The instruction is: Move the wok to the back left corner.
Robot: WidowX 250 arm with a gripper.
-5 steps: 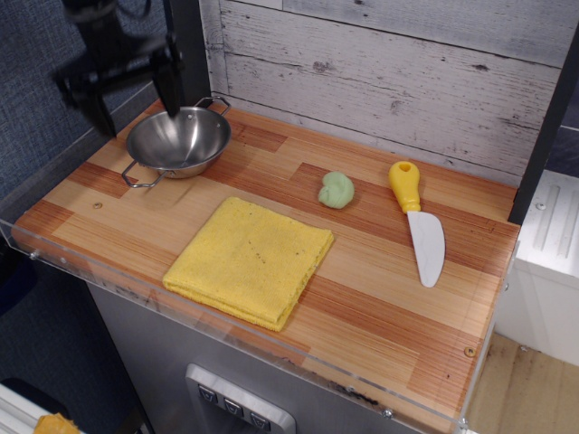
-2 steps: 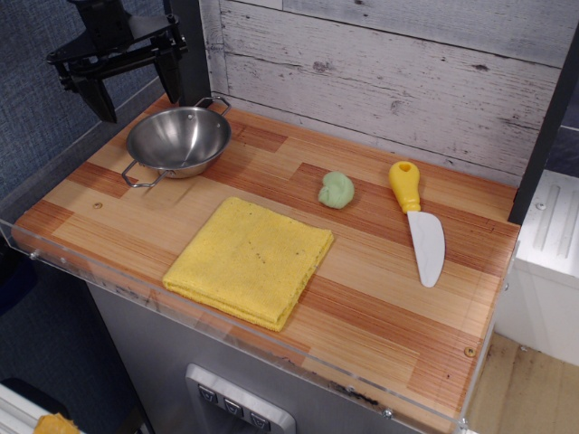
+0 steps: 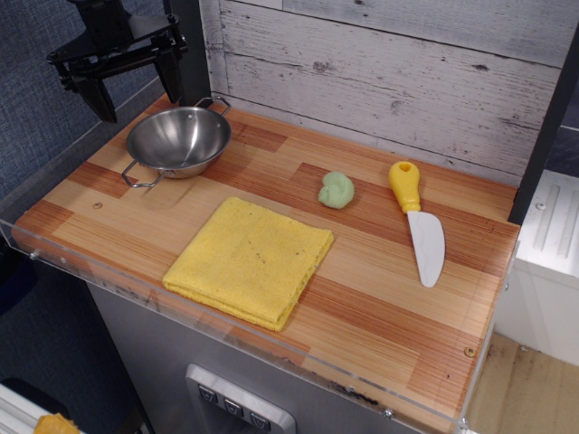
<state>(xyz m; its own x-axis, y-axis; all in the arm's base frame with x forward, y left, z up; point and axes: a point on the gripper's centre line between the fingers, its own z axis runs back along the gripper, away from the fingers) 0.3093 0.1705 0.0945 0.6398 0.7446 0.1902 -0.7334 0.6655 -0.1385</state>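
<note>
The shiny steel wok (image 3: 177, 141) with two wire loop handles sits on the striped wooden tabletop in the back left corner (image 3: 172, 101), by the black post where the blue-grey fabric wall meets the whitewashed planks. My black gripper (image 3: 136, 98) hangs just above the wok's far left rim, open and empty, its two fingers spread wide and clear of the pan.
A folded yellow cloth (image 3: 251, 260) lies at the front middle. A small green lump (image 3: 336, 190) and a toy knife (image 3: 418, 220) with a yellow handle lie to the right. A clear plastic lip (image 3: 226, 336) runs along the table's front edge.
My gripper has risen off the wok, and its blur is gone; since 0.4 s ago it holds still. The wok has not moved.
</note>
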